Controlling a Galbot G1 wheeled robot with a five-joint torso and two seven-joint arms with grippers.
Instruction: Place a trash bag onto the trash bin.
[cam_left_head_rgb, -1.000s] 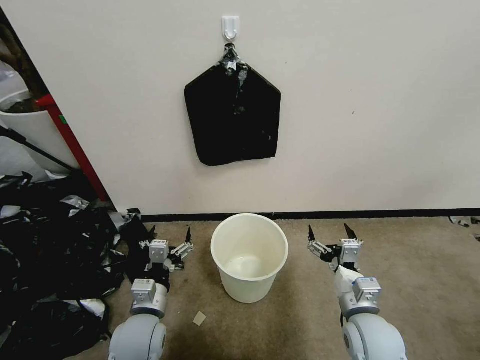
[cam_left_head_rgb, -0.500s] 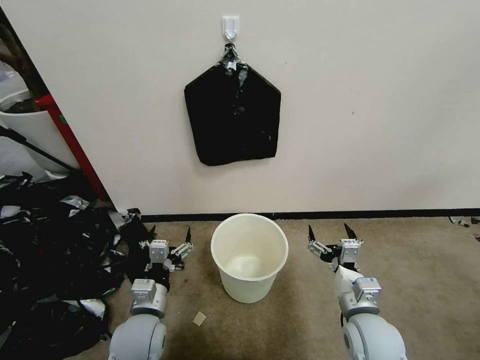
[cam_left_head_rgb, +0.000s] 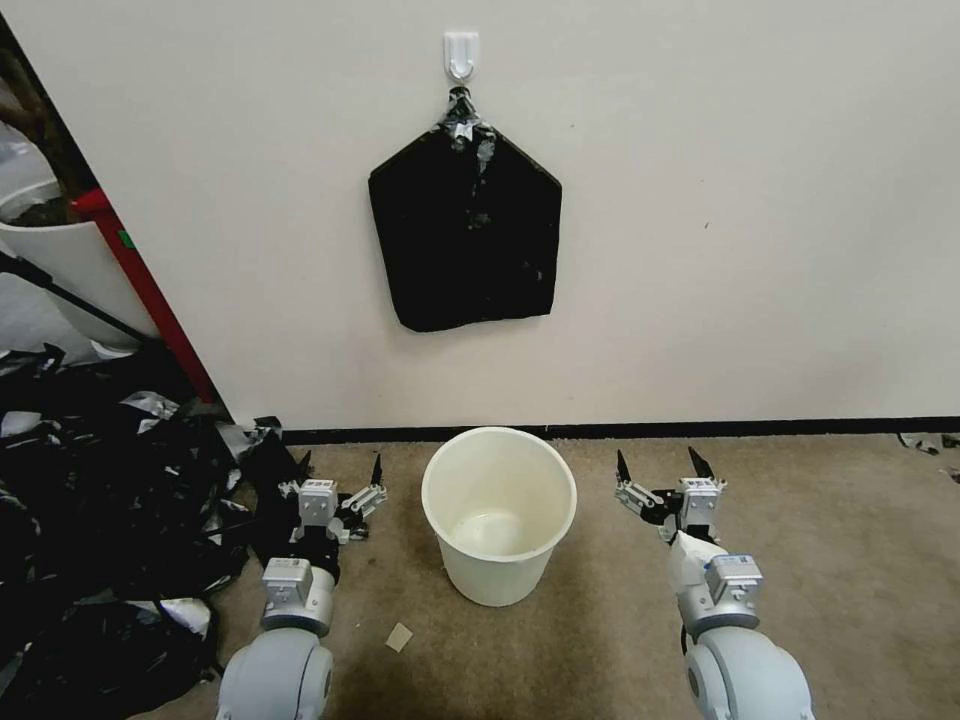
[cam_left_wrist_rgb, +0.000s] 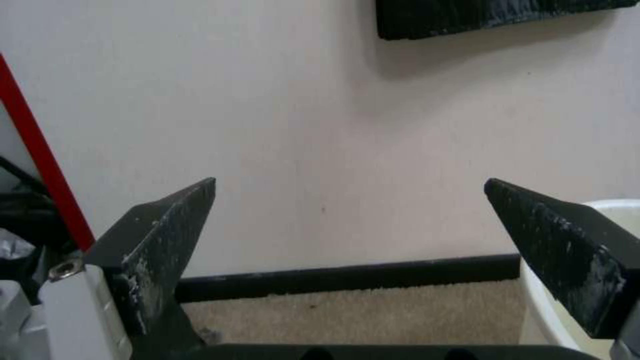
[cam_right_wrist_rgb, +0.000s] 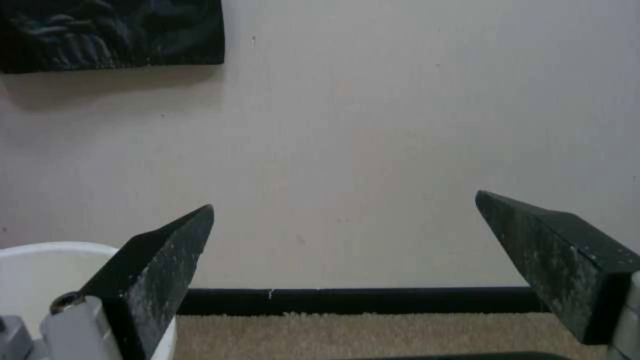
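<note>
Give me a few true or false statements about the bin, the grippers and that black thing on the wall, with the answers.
1. The trash bin stands on the carpet between the two grippers. True.
2. A bag already lines the bin. False: it is bare inside.
3. The left gripper is shut on black plastic. False: it is open and holds nothing.
4. The right gripper is open. True.
5. The black pack hangs from a wall hook. True.
</note>
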